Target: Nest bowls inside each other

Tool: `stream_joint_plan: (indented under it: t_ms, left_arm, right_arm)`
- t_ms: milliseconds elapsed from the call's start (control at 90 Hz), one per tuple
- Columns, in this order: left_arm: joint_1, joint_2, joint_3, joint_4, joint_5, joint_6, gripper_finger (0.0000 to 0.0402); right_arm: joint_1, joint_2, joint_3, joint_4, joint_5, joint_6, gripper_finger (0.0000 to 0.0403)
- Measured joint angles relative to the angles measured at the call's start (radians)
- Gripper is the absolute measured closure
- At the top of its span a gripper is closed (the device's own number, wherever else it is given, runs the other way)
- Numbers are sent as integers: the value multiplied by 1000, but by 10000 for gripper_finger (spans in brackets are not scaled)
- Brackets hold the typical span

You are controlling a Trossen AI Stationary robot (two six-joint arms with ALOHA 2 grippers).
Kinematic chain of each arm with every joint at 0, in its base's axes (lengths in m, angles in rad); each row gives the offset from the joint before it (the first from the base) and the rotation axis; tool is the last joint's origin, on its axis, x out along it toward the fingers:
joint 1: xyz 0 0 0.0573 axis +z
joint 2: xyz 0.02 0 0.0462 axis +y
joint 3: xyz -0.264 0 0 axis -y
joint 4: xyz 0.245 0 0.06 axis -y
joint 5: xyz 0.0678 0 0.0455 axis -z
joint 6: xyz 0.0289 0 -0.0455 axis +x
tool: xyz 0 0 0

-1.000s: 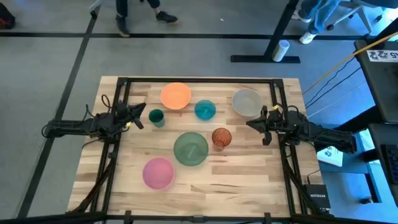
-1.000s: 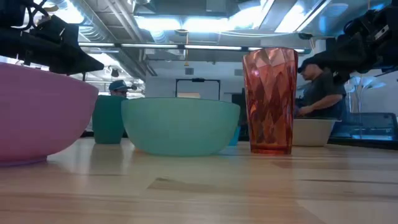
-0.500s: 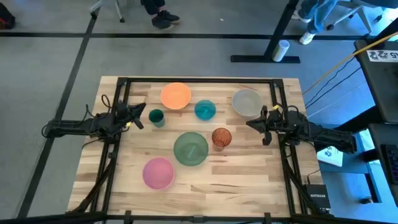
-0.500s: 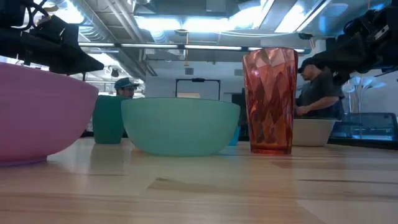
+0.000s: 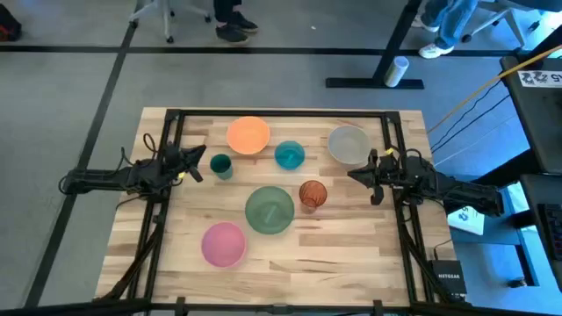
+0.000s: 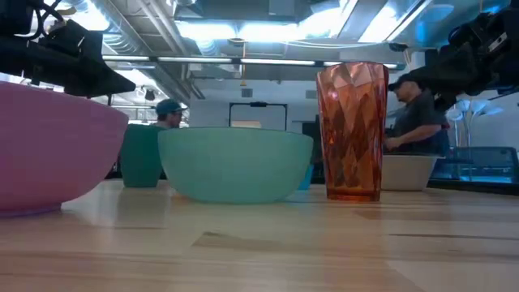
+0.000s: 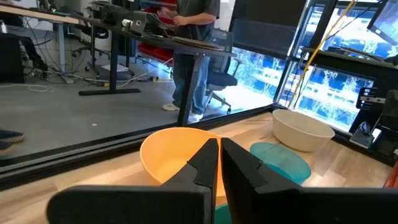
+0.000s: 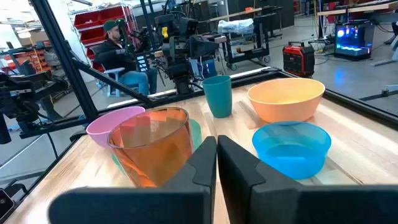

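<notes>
Resting closed at counter (image 5: 351,254) edges: left tool (image 5: 198,160) just beside dark-teal cup (image 5: 220,164); right tool (image 5: 358,175) near grey bowl (image 5: 349,145), reddish-brown cup (image 5: 312,192).

The wooden worktop (image 5: 351,254) carries seven separate pieces: orange bowl (image 5: 248,135), blue bowl (image 5: 289,155), grey bowl (image 5: 348,145), green bowl (image 5: 269,210), pink bowl (image 5: 223,243), dark-teal cup (image 5: 220,165), reddish-brown cup (image 5: 313,194)
</notes>
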Motion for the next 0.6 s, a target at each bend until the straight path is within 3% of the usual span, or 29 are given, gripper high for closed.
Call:
stream_joint_plan:
  t_ms: [600]
  left_arm:
    - [0, 0, 0, 0, 0, 0, 402]
  right_arm:
    - [0, 0, 0, 5, 0, -11, 402]
